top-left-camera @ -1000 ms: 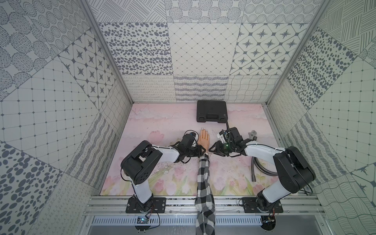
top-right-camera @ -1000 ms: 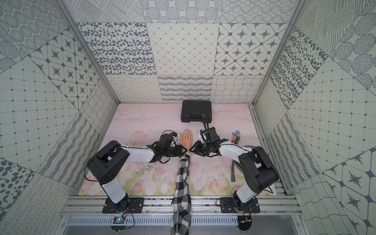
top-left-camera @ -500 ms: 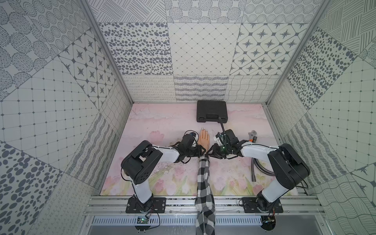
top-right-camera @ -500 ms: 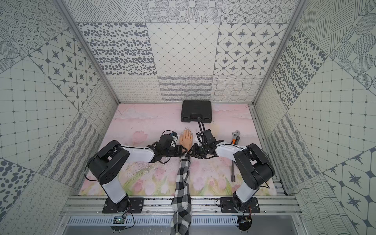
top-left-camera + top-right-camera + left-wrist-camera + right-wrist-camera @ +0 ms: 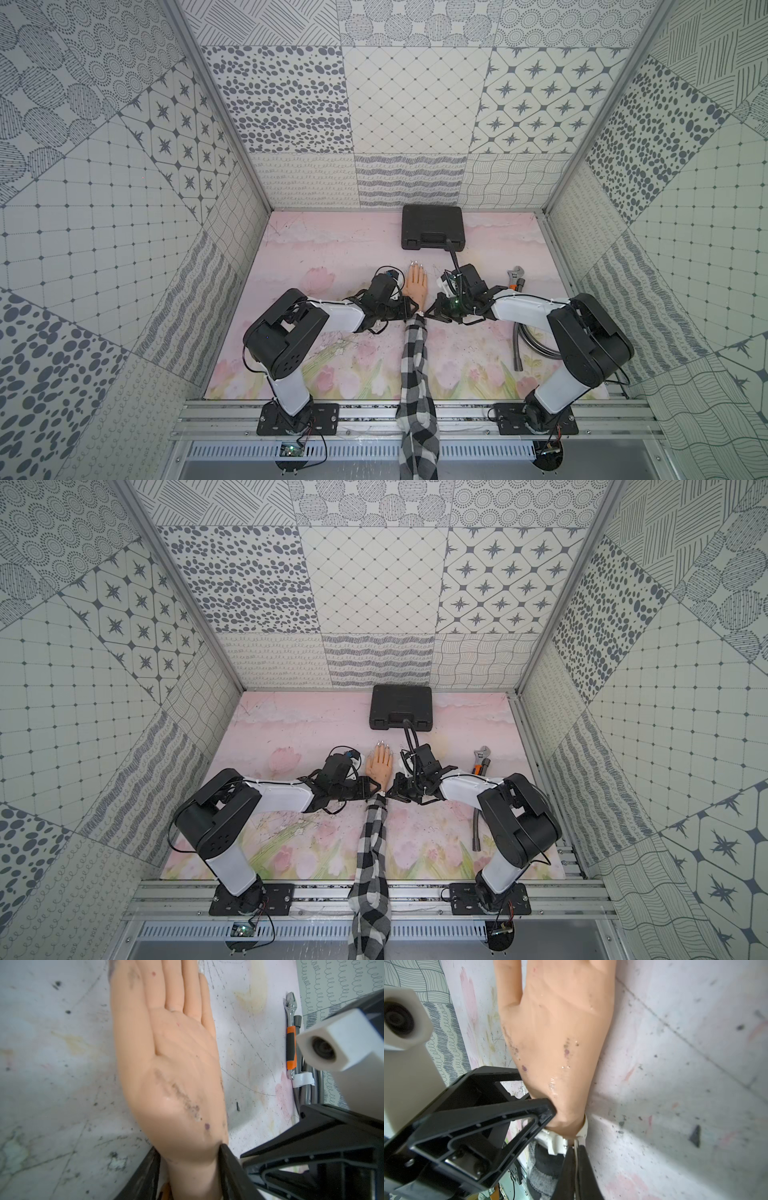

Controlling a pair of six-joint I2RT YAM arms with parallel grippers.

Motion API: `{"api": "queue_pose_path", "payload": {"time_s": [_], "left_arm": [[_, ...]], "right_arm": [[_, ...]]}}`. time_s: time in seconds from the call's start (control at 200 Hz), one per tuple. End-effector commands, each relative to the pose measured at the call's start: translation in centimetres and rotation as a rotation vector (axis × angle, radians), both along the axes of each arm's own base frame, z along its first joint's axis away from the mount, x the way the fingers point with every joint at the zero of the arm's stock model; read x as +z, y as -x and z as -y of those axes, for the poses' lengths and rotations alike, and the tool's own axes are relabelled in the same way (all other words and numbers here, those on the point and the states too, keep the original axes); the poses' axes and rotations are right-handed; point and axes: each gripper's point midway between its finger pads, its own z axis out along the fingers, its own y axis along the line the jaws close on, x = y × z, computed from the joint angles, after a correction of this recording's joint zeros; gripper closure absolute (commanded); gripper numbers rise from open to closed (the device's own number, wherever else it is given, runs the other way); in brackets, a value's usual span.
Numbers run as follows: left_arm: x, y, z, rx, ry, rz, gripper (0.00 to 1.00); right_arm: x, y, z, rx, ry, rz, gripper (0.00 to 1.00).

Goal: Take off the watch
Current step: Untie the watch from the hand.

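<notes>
A mannequin hand (image 5: 417, 286) lies flat mid-table, its arm in a checkered sleeve (image 5: 415, 374). My left gripper (image 5: 190, 1169) is shut on the mannequin's wrist, with black fingers (image 5: 229, 1167) on either side. The watch (image 5: 556, 1140) shows only as a pale strap round the wrist just above the sleeve. Its dial is hidden. My right gripper (image 5: 576, 1157) is shut on the thin loose end of the strap, on the side of the wrist opposite the left gripper. In both top views the two grippers (image 5: 409, 309) (image 5: 390, 796) meet at the wrist from either side.
A black case (image 5: 432, 226) stands against the back wall. An adjustable wrench (image 5: 515, 278) with an orange grip and a grey hose (image 5: 517, 345) lie at the right, beside my right arm. The sleeve runs to the front edge.
My right gripper has moved in towards the wrist and closed on the strap end. The left gripper has kept its hold on the wrist.
</notes>
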Motion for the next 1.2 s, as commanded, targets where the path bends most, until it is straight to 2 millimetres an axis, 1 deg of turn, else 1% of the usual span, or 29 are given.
{"api": "queue_pose_path", "payload": {"time_s": [0.0, 0.08, 0.155, 0.23, 0.3, 0.38, 0.52, 0.565, 0.645, 0.785, 0.865, 1.055, 1.196], "left_arm": [[-6.0, 4.2, -7.5, 0.056, -0.358, -0.210, 0.51], [-5.0, 3.6, -7.8, 0.072, -0.356, -0.188, 0.43], [-3.6, 2.9, -8.2, 0.087, -0.358, -0.164, 0.34], [-1.9, 2.2, -8.2, 0.091, -0.352, -0.126, 0.30], [-0.2, 1.7, -7.9, 0.090, -0.333, -0.097, 0.28], [1.5, 1.4, -7.5, 0.084, -0.303, -0.072, 0.27], [3.5, 1.4, -6.8, 0.084, -0.248, -0.048, 0.27], [4.0, 1.5, -6.3, 0.074, -0.223, -0.038, 0.26], [4.3, 1.8, -5.2, 0.056, -0.195, -0.040, 0.26], [3.9, 2.4, -3.1, 0.018, -0.166, -0.045, 0.26], [3.4, 2.6, -2.3, 0.006, -0.160, -0.050, 0.26], [2.7, 2.6, -1.7, 0.001, -0.166, -0.058, 0.27], [3.6, 2.2, -2.0, 0.014, -0.171, -0.026, 0.27]], "right_arm": [[2.3, -1.2, 0.1, -0.002, -0.010, 0.082, 1.00], [3.5, -1.3, -0.2, 0.009, -0.038, 0.103, 1.00], [5.5, -1.4, -0.8, 0.021, -0.099, 0.148, 1.00], [7.1, -1.6, -1.5, 0.039, -0.152, 0.179, 1.00], [7.5, -1.7, -1.9, 0.044, -0.175, 0.177, 1.00], [7.3, -1.9, -2.2, 0.043, -0.187, 0.163, 1.00], [6.8, -2.0, -2.3, 0.039, -0.190, 0.149, 1.00], [6.7, -2.0, -2.3, 0.038, -0.187, 0.145, 1.00], [6.3, -2.0, -2.3, 0.038, -0.182, 0.137, 1.00], [5.9, -2.1, -2.3, 0.036, -0.181, 0.125, 1.00], [5.8, -2.1, -2.3, 0.034, -0.179, 0.124, 1.00], [5.6, -2.1, -2.3, 0.032, -0.176, 0.119, 1.00], [5.6, -2.1, -2.3, 0.033, -0.176, 0.119, 1.00]]}}
